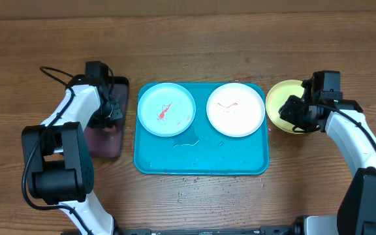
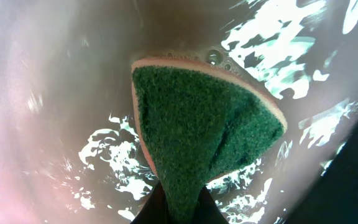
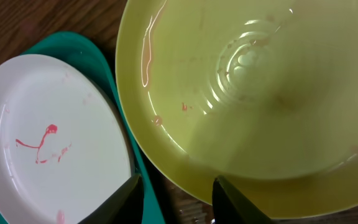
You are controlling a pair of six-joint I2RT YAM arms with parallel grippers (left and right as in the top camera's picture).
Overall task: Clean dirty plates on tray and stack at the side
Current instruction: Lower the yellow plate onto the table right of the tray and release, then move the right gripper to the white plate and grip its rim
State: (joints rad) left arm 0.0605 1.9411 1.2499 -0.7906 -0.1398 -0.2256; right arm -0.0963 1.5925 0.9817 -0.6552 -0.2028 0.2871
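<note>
Step right now: looks like the sponge-wetting bit, between one plate and the next. That's my read, anyway.
Left gripper [image 1: 108,108]: pinched tight on the green sponge [image 2: 197,130], dunking it in the shallow water of the dark tray [image 1: 106,145], which sits at 9 o'clock from the teal tray [image 1: 201,162].
Right gripper [image 3: 179,200]: partly open, hovering at the near rim of the yellow-green plate [image 3: 260,93], not clamping it as far as I can see.
Yellow-green plate: off the tray, on the table [image 1: 201,39] at 3 o'clock. Nearly clean, just a faint red speck.
Light blue plate [image 1: 166,109]: on the tray's 9 o'clock half, red smear in the middle.
White plate [image 1: 235,109]: on the 3 o'clock half, thin red squiggle.
Progress: roughly one of three done, I'd guess.
Next move: lift the wet sponge, swing toward 3 o'clock over a smeared plate, and scrub while something steadies the plate.
</note>
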